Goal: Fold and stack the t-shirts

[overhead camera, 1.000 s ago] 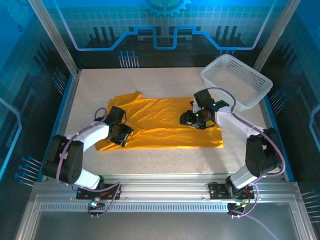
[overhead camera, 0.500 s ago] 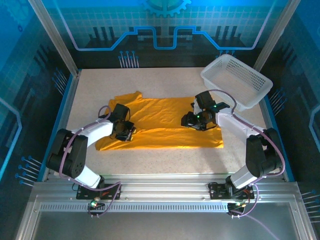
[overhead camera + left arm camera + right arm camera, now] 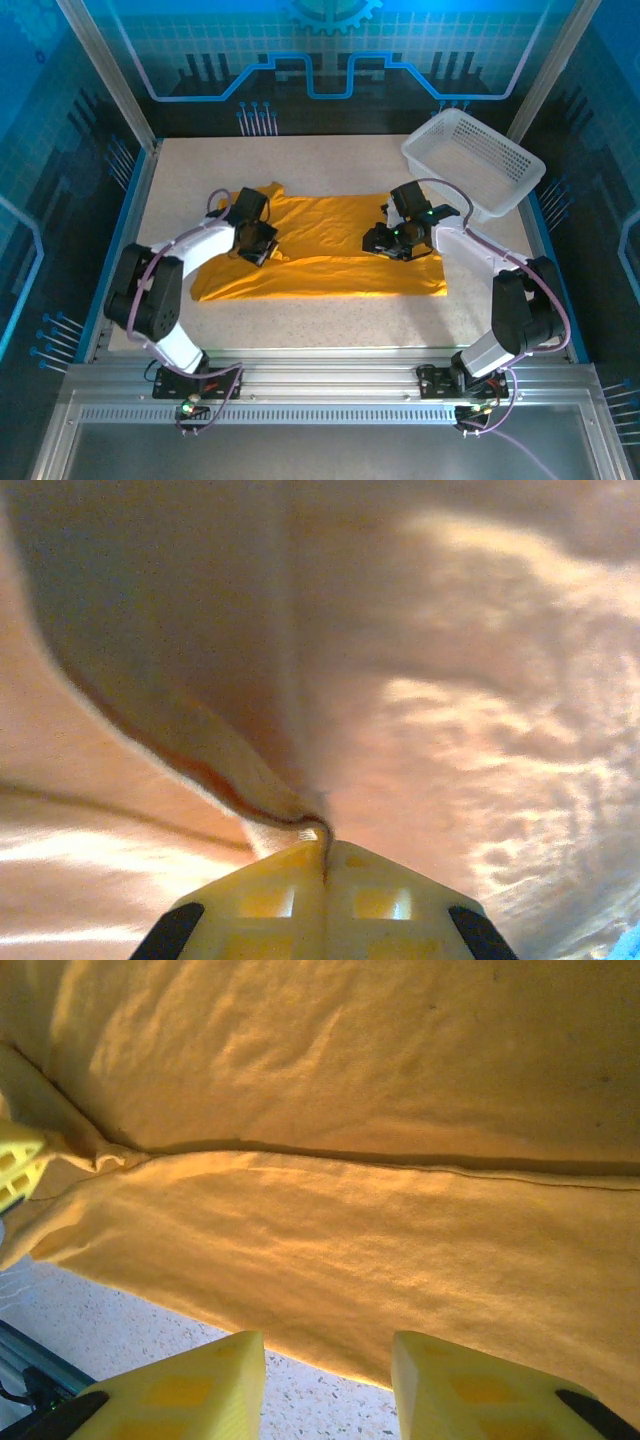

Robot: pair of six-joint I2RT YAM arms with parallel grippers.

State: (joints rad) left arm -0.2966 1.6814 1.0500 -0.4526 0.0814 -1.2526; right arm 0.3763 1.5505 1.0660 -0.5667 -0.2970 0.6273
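Observation:
The orange-yellow t-shirt (image 3: 330, 255) lies spread on the speckled table, its near side folded over. My left gripper (image 3: 262, 243) is on the shirt's left part, shut on a pinched fold of the cloth (image 3: 270, 800), which rises from between the fingertips. My right gripper (image 3: 385, 240) hovers over the shirt's right part, open, with the cloth's near edge (image 3: 330, 1360) between its two fingers (image 3: 470, 1390) and nothing held. A seam (image 3: 400, 1157) runs across the right wrist view.
A white mesh basket (image 3: 472, 160) stands at the back right corner, close behind the right arm. Bare table (image 3: 330, 325) lies in front of the shirt. Metal frame posts (image 3: 105, 75) flank the table.
The left gripper has moved up and to the right across the shirt. The right gripper has stayed almost still.

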